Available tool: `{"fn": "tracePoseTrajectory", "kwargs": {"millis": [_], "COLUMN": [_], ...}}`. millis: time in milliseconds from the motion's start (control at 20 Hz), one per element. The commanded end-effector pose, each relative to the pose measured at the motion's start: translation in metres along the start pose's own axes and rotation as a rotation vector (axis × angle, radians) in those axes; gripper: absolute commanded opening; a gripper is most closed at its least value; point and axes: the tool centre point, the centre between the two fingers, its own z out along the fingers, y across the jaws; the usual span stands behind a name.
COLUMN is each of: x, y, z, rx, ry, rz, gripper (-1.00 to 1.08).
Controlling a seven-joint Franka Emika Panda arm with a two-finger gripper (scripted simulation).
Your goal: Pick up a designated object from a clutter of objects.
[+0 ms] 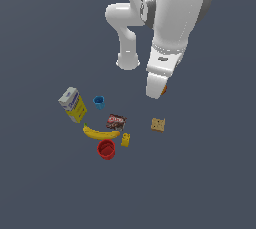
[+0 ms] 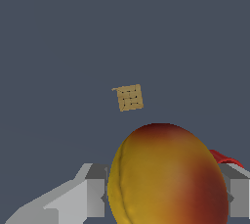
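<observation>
Peach [image 2: 168, 176] sits between my gripper [image 2: 166, 196] fingers [image 2: 93, 198], filling wrist view; jaws closed on it, looks like firm grip. In exterior view only orange sliver [image 1: 164, 90] shows beside my hand, up at 1 o'clock from cracker [image 1: 158, 124], well apart from banana [image 1: 100, 133], red bowl [image 1: 106, 149], blue cup [image 1: 99, 102]. Step: grasp made, lift phase. Next: raise straight, keep squeeze steady.

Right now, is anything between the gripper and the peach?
No. In the wrist view the peach sits between the gripper fingers. The cracker lies apart, beyond it.
</observation>
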Motion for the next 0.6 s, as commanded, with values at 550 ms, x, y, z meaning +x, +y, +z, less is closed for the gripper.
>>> {"fn": "tracePoseTrajectory", "kwargs": {"millis": [550], "x": [0.067], "y": [-0.103], "z": [-0.097], "rx": [0.000], "ry": [0.002], "rz": [0.000], "gripper": [-1.00]}}
